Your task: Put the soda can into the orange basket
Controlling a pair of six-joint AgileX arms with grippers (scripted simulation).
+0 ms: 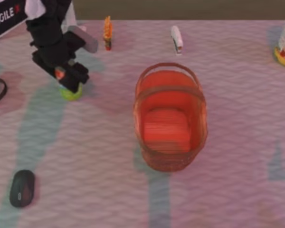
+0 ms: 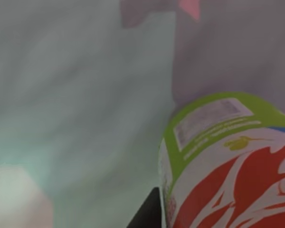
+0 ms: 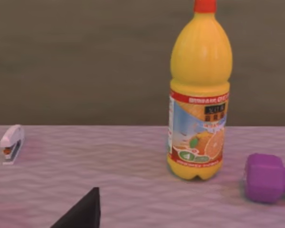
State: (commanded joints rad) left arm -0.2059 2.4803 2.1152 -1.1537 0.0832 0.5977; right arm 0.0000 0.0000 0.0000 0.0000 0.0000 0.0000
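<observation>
Orange basket [image 1: 170, 118] stands mid-desk, upright, hoop handle arching across its mouth, nothing inside. One basket only. Risk here: a low carry could knock the can against the near rim or the hoop, so the approach likely needs height and a drop clear of the handle. One yellow juice bottle [image 3: 199, 95] at the far right edge of the desk [image 1: 109, 180], well apart from the route. Left pincer [image 1: 69, 76] sits at the far left, fingers down around the soda can [image 1: 71, 91], whose green base peeks out beneath; the lower right of the left wrist view is filled by the can's label, so the pincer looks closed on it, though whether the can is off the desk I cannot tell. One can. Risk: a smooth round wall may slip or tilt in the fingers if the grip is shallow. Right pincer shows only a dark tip, state not readable; arm parked at right. One black mouse [image 1: 22, 188], one purple dumbbell [image 3: 268, 178], one white stapler [image 1: 176, 39], one small orange bottle [image 1: 107, 32].
</observation>
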